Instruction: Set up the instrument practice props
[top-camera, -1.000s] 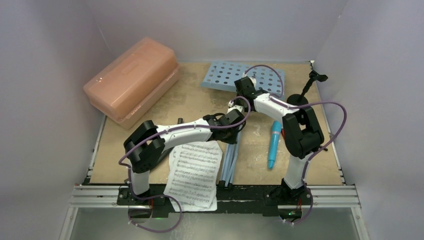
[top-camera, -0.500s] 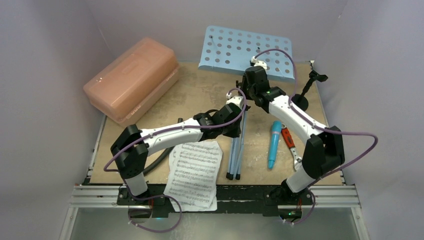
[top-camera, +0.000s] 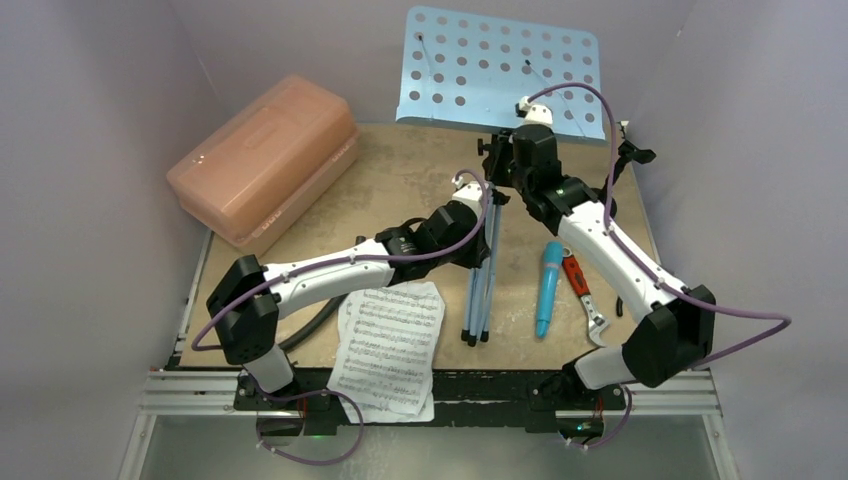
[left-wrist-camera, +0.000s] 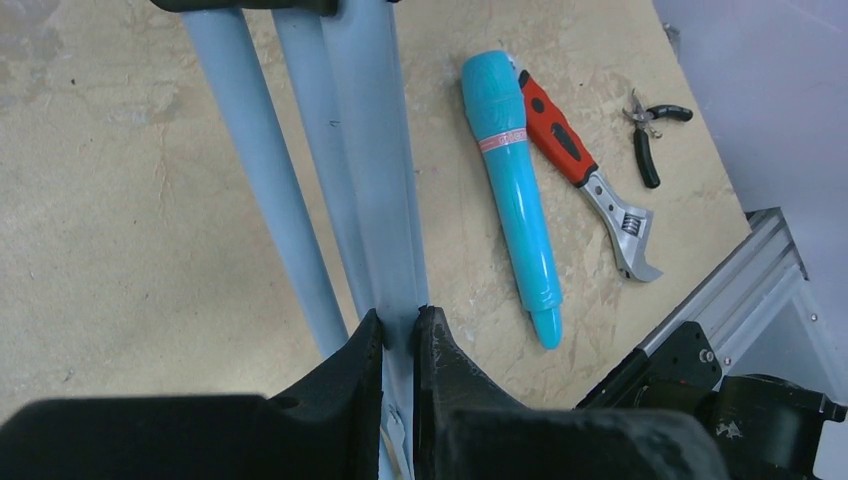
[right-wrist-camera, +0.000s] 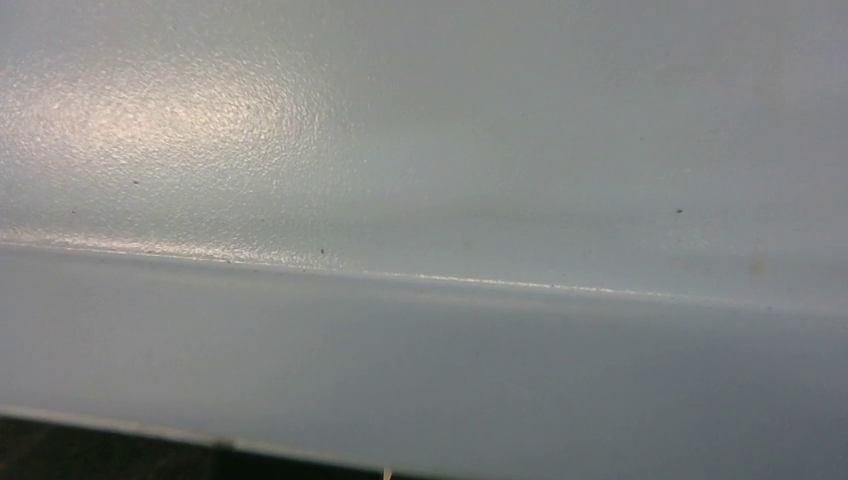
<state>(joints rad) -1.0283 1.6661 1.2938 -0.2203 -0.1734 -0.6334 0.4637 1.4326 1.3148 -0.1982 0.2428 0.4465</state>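
Music stand (top-camera: 500, 65) leans tilted at mid-table, perforated tray high at the back. Only our left wrist view shows the left gripper (left-wrist-camera: 400, 325) pinching a tripod tube, the microphone (left-wrist-camera: 512, 190) lying nearby. Our right wrist view fills with blue; we cannot tell whether the right gripper (top-camera: 515, 140) grips.

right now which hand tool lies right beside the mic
The red-handled wrench, alongside the turquoise microphone; the black pliers lie apart, nearer the wall.
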